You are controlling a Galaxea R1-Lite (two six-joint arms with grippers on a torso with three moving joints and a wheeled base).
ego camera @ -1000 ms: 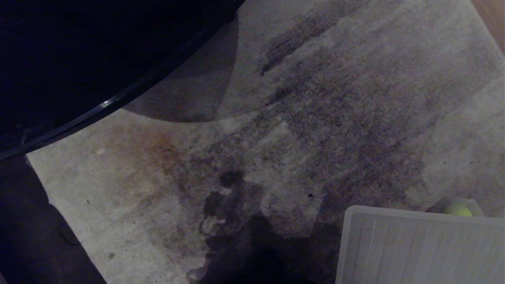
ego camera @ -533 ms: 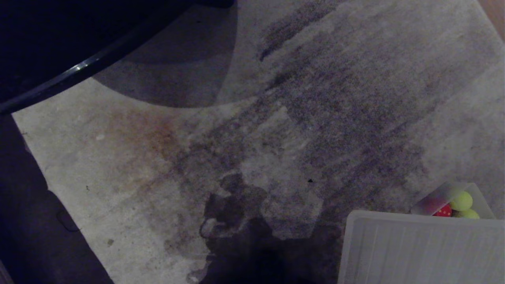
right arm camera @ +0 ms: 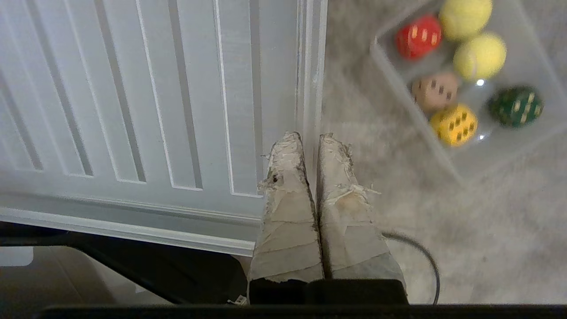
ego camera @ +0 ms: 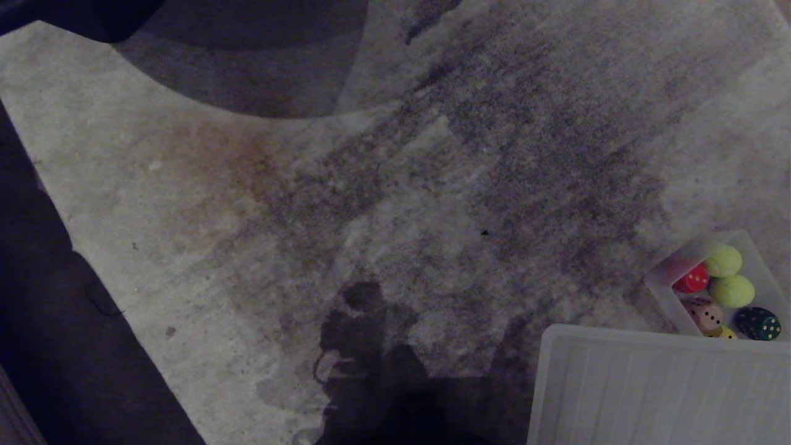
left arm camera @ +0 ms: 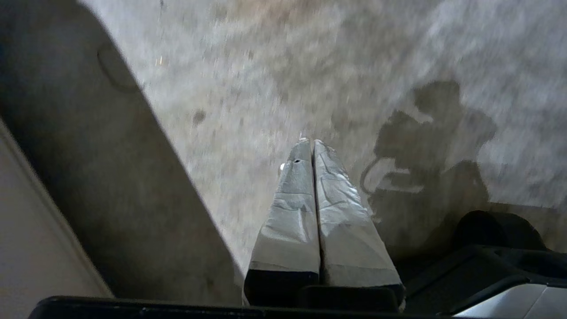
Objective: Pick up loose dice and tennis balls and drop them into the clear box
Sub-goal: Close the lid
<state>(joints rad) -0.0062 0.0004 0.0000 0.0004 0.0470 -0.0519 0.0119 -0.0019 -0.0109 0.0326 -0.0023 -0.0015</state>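
Both tools, left [left arm camera: 312, 142] and right [right arm camera: 311, 135], pinched empty; dice [right arm camera: 453, 125] and fuzzy tennis balls [right arm camera: 480, 56] already sit inside clear plastic box [right arm camera: 447, 166].

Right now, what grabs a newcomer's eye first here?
The translucent clear plastic box, on the grey carpet at the head view's lower right: inside sit two fuzzy yellow-green tennis balls and round-cornered dice in red, pinkish-tan, yellow and dark green. A big ribbed whitish plastic tray, which moves along with me, partly covers it from the head view. No arm shows in the head view.
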